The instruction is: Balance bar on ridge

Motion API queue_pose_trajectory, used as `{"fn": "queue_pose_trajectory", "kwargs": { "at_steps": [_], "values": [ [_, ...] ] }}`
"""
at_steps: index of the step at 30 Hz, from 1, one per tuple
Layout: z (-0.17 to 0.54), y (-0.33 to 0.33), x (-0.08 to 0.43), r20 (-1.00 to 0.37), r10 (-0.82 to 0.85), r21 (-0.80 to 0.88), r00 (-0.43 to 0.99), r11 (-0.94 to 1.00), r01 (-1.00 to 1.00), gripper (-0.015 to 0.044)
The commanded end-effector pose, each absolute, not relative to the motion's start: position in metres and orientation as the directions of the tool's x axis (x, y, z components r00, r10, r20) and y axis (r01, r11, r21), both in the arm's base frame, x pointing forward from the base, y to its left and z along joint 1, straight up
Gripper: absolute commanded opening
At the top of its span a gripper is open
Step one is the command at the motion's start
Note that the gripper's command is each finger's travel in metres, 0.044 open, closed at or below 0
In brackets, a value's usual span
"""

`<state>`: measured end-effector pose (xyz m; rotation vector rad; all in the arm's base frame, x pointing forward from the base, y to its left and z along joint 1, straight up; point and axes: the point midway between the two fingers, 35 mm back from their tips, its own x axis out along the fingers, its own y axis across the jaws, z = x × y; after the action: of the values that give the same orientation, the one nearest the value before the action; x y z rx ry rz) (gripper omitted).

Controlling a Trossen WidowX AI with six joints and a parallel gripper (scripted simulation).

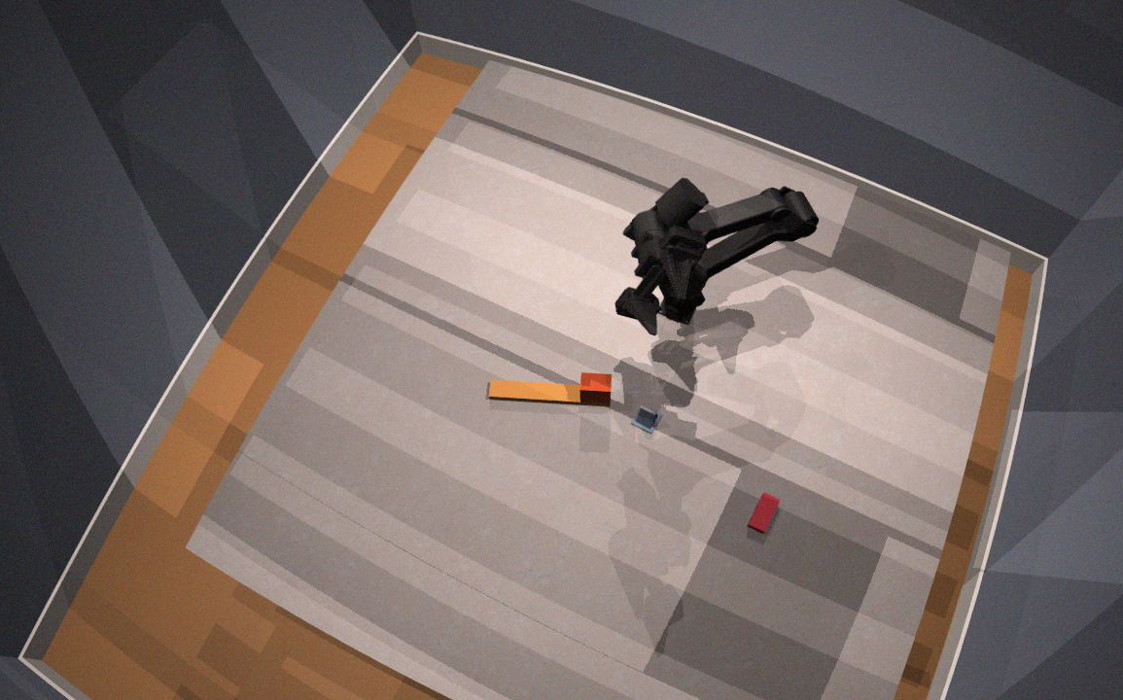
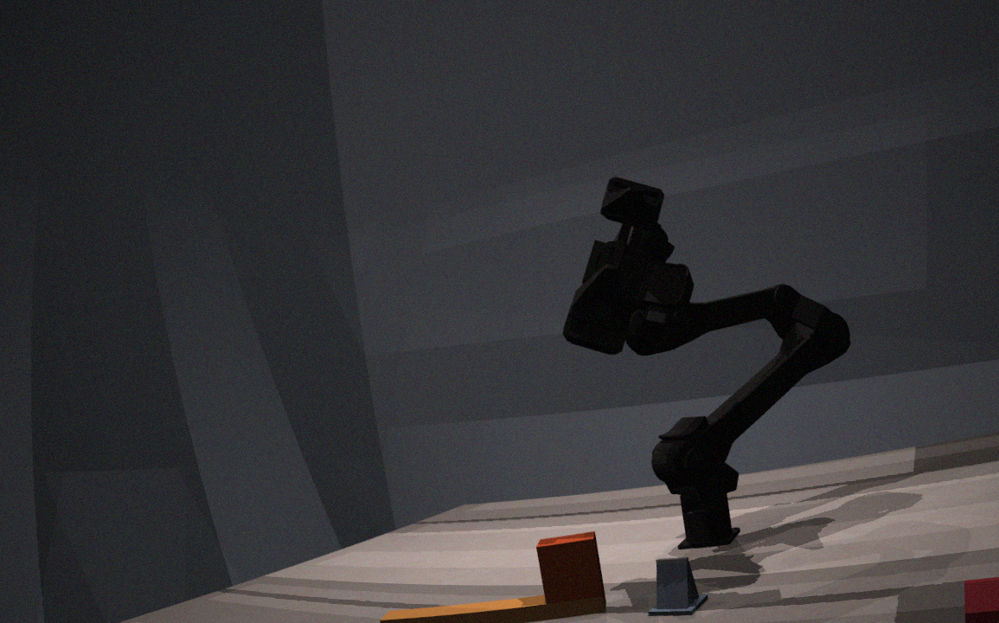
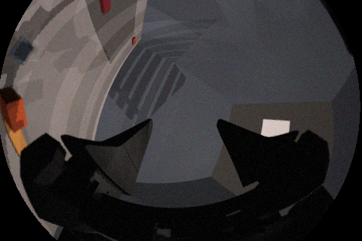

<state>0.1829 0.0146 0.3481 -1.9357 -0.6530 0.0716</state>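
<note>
Dark, faceted grey walls surround the pale table (image 1: 426,287) (image 2: 379,561) (image 3: 72,102), where, from the top, the blue-grey ridge (image 1: 646,419) (image 2: 673,585) (image 3: 23,50) serves as the landmark. The orange bar (image 1: 535,391) (image 2: 471,612) (image 3: 16,139) lies beside the ridge, its long axis running away from it. A red-orange block (image 1: 595,383) (image 2: 571,569) (image 3: 14,113) sits on the bar's end nearest the ridge, presumably as a weight, so the balance point should lie nearer that end than the middle. On the ridge's other side is a red block (image 1: 763,512) (image 2: 987,596) (image 3: 105,2), probably no part of the job

From the exterior, the ridge stands upright on a broader foot, likely for steadiness, with its narrow top offered as the pivot. The bar is low beside it, still to be lifted across. The gripper (image 1: 666,324) (image 2: 610,260) (image 3: 186,123) hangs well above the ridge, which leaves room to turn before reaching down

From the wrist, the claw is spread wide with nothing between its fingers, and it faces the wall rather than the ridge, so it would need re-aiming before a grasp
</note>
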Motion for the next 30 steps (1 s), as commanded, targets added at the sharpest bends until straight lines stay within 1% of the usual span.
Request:
{"fn": "queue_pose_trajectory", "kwargs": {
  "at_steps": [1, 3, 4, 10, 16, 23, 30],
  "values": [
    [0.348, 0.014, 0.183, 0.236, 0.471, -0.861, 0.850, -0.304, 0.408, 0.0374],
    [0.350, 0.012, 0.185, 0.238, 0.462, -0.876, 0.854, -0.278, 0.394, 0.0321],
    [0.351, 0.009, 0.187, 0.239, 0.455, -0.888, 0.858, -0.255, 0.382, 0.0315],
    [0.360, -0.013, 0.206, 0.234, 0.378, -0.966, 0.896, -0.018, 0.260, 0.0315],
    [0.362, -0.035, 0.227, 0.198, 0.297, -0.961, 0.934, 0.249, 0.124, 0.0315],
    [0.357, -0.061, 0.251, 0.119, 0.206, -0.844, 0.971, 0.536, -0.010, 0.0315],
    [0.344, -0.084, 0.272, 0.004, 0.124, -0.635, 0.992, 0.767, -0.093, 0.0315]
  ]
}}
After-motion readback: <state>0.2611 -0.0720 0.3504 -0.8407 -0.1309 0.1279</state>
